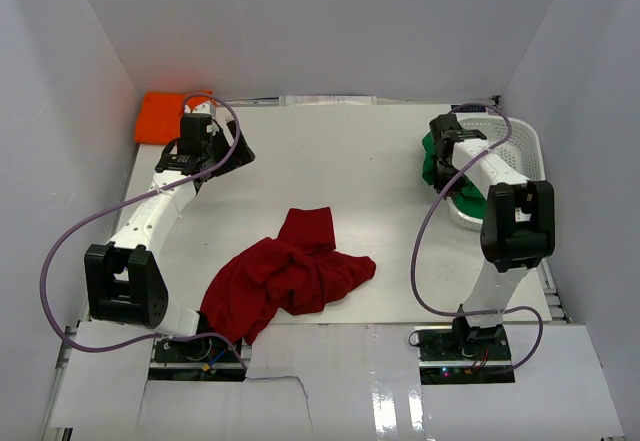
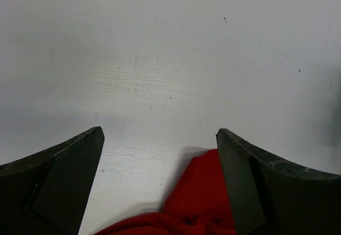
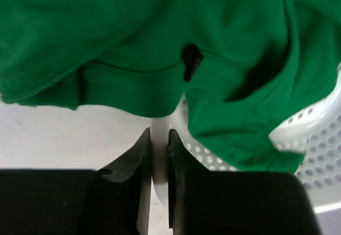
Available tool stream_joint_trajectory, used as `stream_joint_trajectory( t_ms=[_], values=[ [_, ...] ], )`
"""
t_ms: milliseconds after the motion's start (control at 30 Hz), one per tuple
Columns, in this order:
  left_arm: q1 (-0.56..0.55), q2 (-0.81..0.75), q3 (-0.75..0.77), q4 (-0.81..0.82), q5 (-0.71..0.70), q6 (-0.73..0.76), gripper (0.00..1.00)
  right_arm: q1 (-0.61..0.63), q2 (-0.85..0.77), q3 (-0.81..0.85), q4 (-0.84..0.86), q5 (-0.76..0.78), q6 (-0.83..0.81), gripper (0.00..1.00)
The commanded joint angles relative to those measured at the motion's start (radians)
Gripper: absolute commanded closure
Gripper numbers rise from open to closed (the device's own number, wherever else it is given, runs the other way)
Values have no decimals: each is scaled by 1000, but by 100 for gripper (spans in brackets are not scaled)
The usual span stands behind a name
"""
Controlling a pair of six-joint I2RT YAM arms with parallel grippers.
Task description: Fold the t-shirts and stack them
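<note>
The dark red t-shirt (image 1: 285, 276) is closest to you. It lies in a crumpled heap on the counter (image 1: 350, 161), between the two arm bases, and it is not folded at all. I think this is the shirt to work on now.

A little farther back, your left fingers (image 2: 160, 134) are spread wide and hold nothing. They hang over bare counter, and one tip of the red cloth peeks in just under them.

On the other side, your right fingers (image 3: 159, 134) are pressed almost together, with only a thin gap. No cloth is between them. They sit right by the green t-shirt (image 3: 160, 48), which spills over the rim of the white basket (image 1: 525, 146).

At the far left corner lies the bright orange t-shirt (image 1: 170, 116). It looks like a neat flat square, so it seems done, and the pile could start there.

Next, I think you need to bring the left fingers down to an edge of the red shirt and pinch it. Then pull it out flat before any fold. Grab one layer only, because a bunch of cloth will not spread.
</note>
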Motion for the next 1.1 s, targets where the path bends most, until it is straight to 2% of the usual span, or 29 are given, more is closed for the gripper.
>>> stream_joint_trajectory(
  t_ms=[0,267,400,500,567,633,667,700,900,967,1067],
  values=[
    [-6,-28,-7,8,-19,14,2,-23,52,117,65,-40,-12,92],
    [-6,-24,-7,7,-18,15,2,-31,229,359,71,-27,-200,92],
    [-4,-19,-5,7,-19,17,2,-43,255,367,178,-24,-361,92],
    [-4,-7,-2,5,-19,17,2,-64,310,446,210,8,-391,91],
    [-4,-2,-2,5,-18,17,2,-80,366,512,178,46,-388,82],
    [-4,-1,-2,5,-50,18,2,-92,394,649,129,54,-340,71],
    [-6,-4,0,5,-53,17,2,-91,393,681,100,37,-314,59],
    [-4,-4,-2,5,-53,14,2,-89,379,700,112,40,-294,22],
    [-7,-17,16,-1,-35,15,2,-13,97,512,346,39,-328,19],
    [-16,-51,33,-28,-35,14,2,52,-18,436,361,55,-343,19],
    [-22,-108,33,-93,5,-15,2,151,-107,415,255,-7,-325,19]
  ],
)
